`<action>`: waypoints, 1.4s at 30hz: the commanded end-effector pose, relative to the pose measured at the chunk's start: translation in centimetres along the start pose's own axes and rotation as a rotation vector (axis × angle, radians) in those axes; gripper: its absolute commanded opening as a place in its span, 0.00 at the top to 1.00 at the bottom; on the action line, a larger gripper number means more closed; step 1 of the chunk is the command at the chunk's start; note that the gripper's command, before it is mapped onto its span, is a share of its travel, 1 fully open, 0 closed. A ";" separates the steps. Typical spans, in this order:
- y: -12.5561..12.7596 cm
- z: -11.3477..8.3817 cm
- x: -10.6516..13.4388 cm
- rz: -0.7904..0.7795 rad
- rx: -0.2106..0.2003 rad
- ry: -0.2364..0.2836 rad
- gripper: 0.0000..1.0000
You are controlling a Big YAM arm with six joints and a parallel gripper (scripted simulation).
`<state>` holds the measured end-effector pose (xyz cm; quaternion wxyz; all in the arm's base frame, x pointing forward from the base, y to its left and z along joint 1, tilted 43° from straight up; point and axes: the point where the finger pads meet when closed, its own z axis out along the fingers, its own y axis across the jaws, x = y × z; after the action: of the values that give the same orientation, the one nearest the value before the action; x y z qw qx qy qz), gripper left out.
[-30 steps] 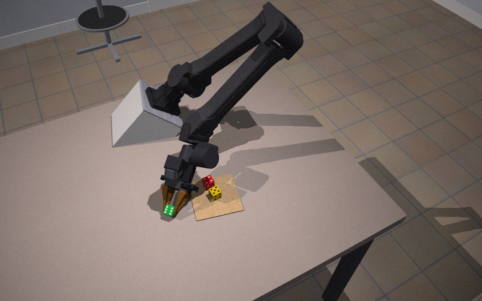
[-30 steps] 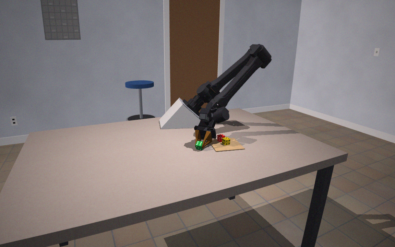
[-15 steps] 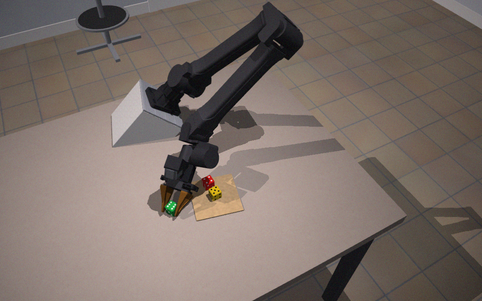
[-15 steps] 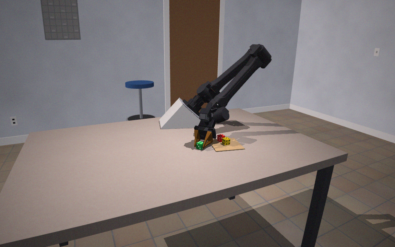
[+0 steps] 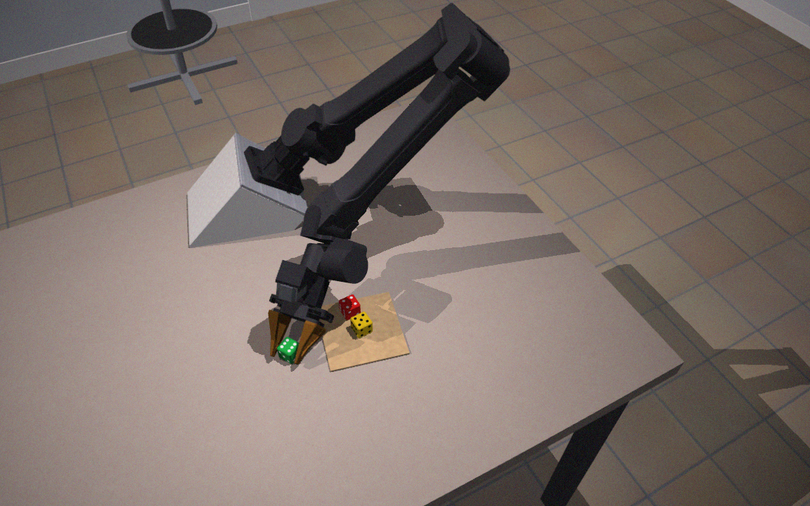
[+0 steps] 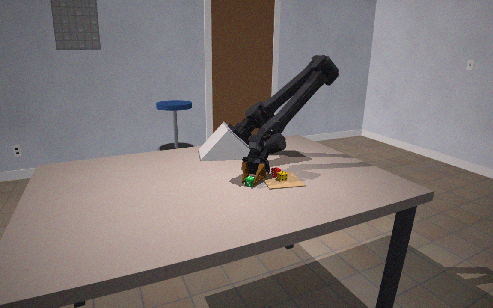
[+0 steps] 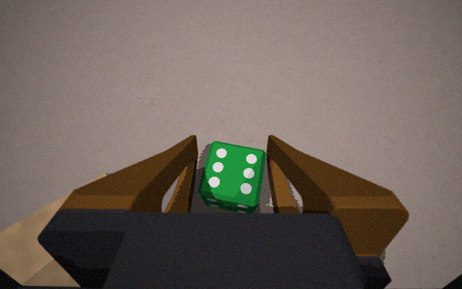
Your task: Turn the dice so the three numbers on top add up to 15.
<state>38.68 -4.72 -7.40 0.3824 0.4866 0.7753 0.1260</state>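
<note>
The green die lies on the bare table just left of the tan mat, off the mat. In the wrist view the green die shows a six-pip face and sits slightly turned, with a small gap to each finger. My gripper points down and straddles it, with its brown fingers open. The red die and the yellow die rest on the mat's far left part, close together. The mat lies flat; its corner shows in the wrist view.
The grey wedge-shaped arm base stands at the back of the table. The table's right edge runs well beyond the mat. A stool stands on the floor behind the table.
</note>
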 end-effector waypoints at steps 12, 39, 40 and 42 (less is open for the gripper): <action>0.3 0.3 0.3 0.006 -0.007 -0.001 0.55; 0.4 -0.9 0.1 0.006 -0.008 -0.001 0.55; 0.4 -1.2 0.2 0.006 -0.005 0.000 0.55; 0.3 -1.8 0.2 0.006 -0.005 0.000 0.55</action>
<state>37.75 -4.60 -7.16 0.3778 0.4878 0.7774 0.1219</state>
